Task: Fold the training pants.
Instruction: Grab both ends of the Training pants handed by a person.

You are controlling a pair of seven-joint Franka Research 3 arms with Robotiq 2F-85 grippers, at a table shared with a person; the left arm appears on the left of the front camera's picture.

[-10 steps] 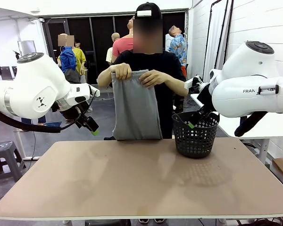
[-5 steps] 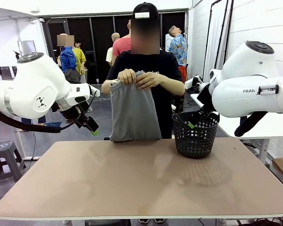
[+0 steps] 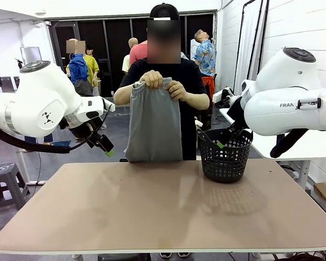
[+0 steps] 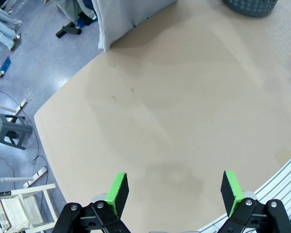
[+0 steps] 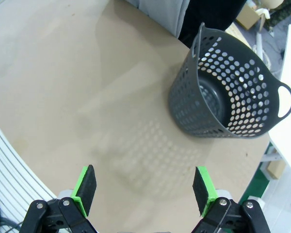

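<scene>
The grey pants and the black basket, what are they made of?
The training pants look like soft, matte knit cloth. They hang limp and bunch up at the waistband. The basket looks like stiff, slightly shiny plastic. It keeps its round shape on its own and has neat rows of moulded holes.

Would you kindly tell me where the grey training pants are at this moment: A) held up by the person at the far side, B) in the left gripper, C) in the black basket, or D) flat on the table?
A: the person's hands grip the waistband, and the training pants hang at the far edge of the table.
</scene>
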